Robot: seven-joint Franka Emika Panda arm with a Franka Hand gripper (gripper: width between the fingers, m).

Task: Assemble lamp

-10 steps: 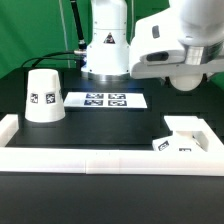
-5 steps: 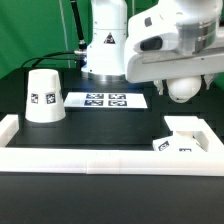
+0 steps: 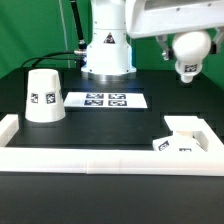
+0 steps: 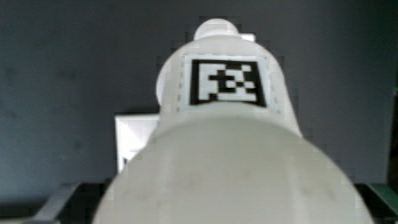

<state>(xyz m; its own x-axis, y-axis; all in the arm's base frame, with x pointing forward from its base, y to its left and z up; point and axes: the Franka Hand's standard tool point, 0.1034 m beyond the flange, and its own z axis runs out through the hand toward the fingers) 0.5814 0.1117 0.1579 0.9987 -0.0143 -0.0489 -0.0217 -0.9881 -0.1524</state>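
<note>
My gripper is raised at the upper part of the exterior view's right and is shut on the round-topped bulb, which hangs high above the table with its tag facing the camera. In the wrist view the bulb fills the picture, tag near its far end, and my fingers show on both sides of it at the bottom edge. The flat square base lies on the table below, in the corner of the white fence; a part of it shows past the bulb in the wrist view. The tapered shade stands mouth down at the left.
The marker board lies flat at mid table in front of the robot's pedestal. A low white fence runs along the front edge, with raised ends at the left and right.
My gripper has risen with the bulb, from low over the base to high at the right. The bulb now shows its tag. The base and the shade have not moved.
</note>
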